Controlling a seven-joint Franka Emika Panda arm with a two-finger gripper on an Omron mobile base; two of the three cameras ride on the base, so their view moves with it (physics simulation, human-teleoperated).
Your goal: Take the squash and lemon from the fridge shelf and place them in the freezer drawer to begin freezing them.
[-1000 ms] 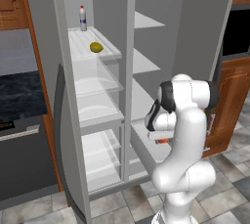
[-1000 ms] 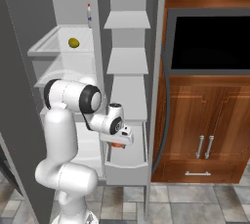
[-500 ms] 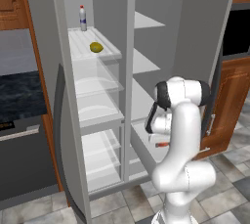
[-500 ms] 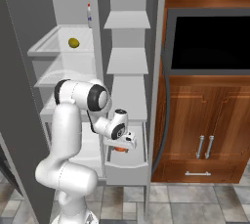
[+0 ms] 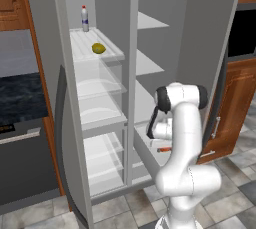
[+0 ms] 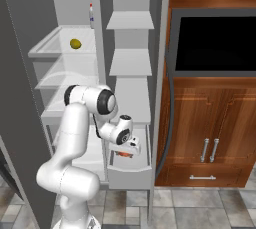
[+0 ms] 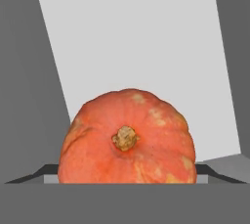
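Down in the freezer drawer (image 6: 131, 169), gripper (image 6: 126, 152) with squash (image 7: 127, 140) at its tips; grip or finger spread unclear. Lemon (image 5: 98, 48) on fridge shelf (image 5: 111, 44) beside white bottle (image 5: 85, 18), label unreadable.

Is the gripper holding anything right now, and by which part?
The gripper holds the squash over the freezer drawer; the contact points are hidden.

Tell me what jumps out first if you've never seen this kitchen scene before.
The orange-red squash looms large in the hand view, and in the right base view it is a spot of orange at the pincer over the open freezer drawer. High up, the yellow-green lemon sits alone on the fridge shelf, a small bottle behind it.
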